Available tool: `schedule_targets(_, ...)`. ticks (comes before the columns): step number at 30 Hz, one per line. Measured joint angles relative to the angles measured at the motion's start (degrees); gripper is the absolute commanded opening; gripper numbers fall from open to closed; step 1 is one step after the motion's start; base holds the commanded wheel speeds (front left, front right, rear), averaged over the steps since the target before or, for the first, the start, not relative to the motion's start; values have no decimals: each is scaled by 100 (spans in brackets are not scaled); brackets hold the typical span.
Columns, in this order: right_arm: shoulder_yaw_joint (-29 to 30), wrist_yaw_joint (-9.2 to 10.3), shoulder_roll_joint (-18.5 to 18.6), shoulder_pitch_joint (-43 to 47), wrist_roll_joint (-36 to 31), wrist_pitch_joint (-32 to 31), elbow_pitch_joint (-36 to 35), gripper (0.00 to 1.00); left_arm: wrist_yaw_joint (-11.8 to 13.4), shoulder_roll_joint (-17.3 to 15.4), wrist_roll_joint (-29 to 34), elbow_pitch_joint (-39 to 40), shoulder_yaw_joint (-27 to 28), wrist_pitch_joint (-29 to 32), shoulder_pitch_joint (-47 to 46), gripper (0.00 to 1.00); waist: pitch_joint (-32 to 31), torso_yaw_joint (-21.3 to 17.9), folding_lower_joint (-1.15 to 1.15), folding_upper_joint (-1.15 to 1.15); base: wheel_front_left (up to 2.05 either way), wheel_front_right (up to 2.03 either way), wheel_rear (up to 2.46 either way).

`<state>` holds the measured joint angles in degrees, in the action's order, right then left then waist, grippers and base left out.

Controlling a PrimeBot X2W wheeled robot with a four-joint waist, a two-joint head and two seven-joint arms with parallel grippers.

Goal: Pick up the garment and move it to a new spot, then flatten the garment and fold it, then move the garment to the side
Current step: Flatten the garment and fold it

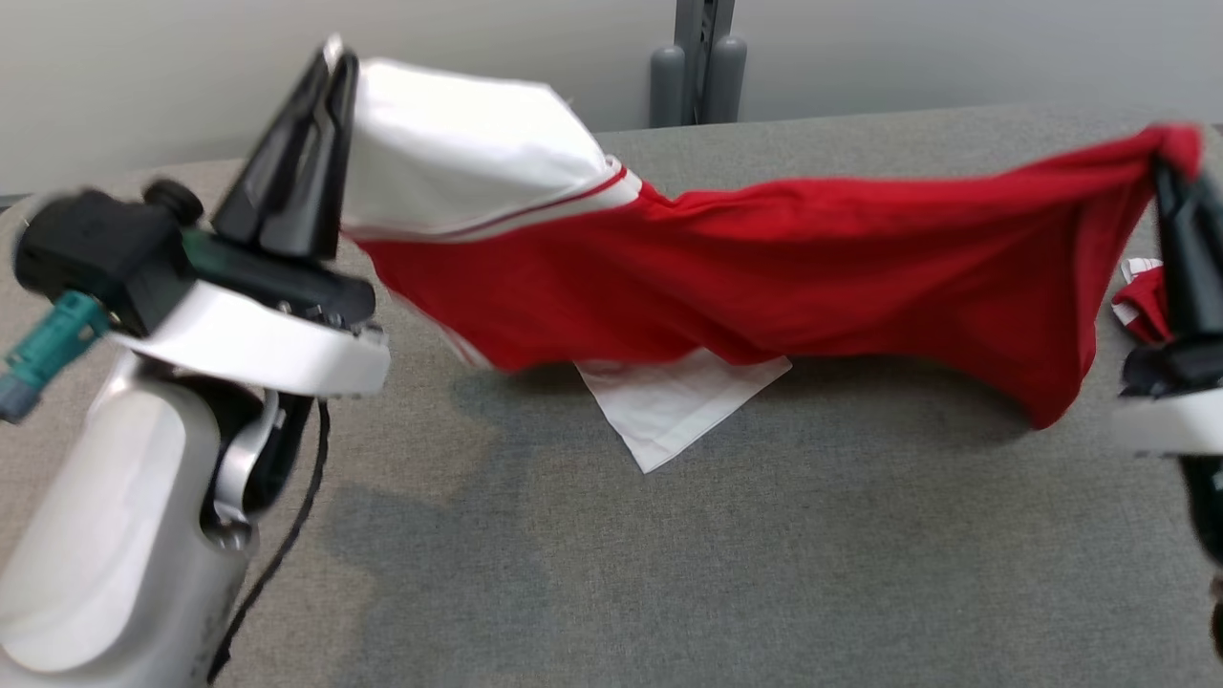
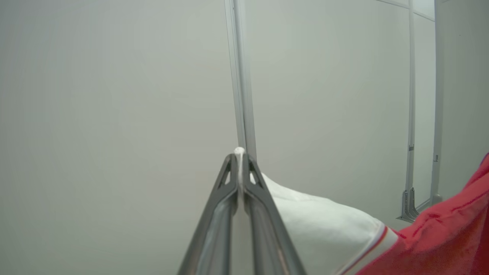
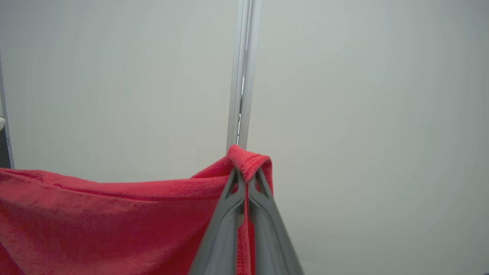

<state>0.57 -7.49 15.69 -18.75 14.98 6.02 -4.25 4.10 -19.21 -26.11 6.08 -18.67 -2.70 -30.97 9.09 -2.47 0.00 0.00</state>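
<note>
The garment (image 1: 764,258) is a red shirt with white sleeves, stretched in the air between both arms above the grey table (image 1: 764,554). My left gripper (image 1: 334,72) is shut on the white sleeve end at the upper left; the left wrist view shows white cloth pinched at its tip (image 2: 240,154) and the garment (image 2: 344,233) trailing right. My right gripper (image 1: 1170,172) is shut on the red hem at the far right; the right wrist view shows the red hem folded over its tip (image 3: 246,170) and the garment (image 3: 114,217) hanging left. A white sleeve (image 1: 678,401) droops onto the table.
A grey post (image 1: 702,57) stands behind the table's far edge against a pale wall. A small bit of red and white cloth (image 1: 1142,301) shows beside the right gripper. Bare grey tabletop lies in front of the hanging garment.
</note>
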Motion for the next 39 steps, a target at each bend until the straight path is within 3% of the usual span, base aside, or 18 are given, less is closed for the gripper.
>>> schedule_targets(5,146,0,209,-573,64,-274,-566,0,8,-70,238,458,19,180,-803,0,-156,27,0,0,0,0,0)
schedule_targets(12,149,0,261,-864,264,-500,-626,0,-79,-77,278,595,-53,377,-1389,0,-193,47,0,0,0,0,0)
schedule_targets(21,-134,0,320,-1583,672,-489,-109,0,-476,53,25,-374,-171,465,-2190,0,260,48,0,0,0,0,0)
schedule_targets(28,-501,1,308,-3366,1172,-220,1161,0,-757,359,89,-1961,-177,98,-3858,0,873,6,0,0,0,0,0)
schedule_targets(33,-688,3,36,-4875,1664,198,2388,0,-725,623,144,-3266,-11,-460,-5024,0,1257,-26,0,0,0,0,0)
schedule_targets(39,-825,2,-357,-6001,1734,480,4248,0,-526,937,66,-4814,269,-980,-5846,0,1383,1,0,0,0,0,0)
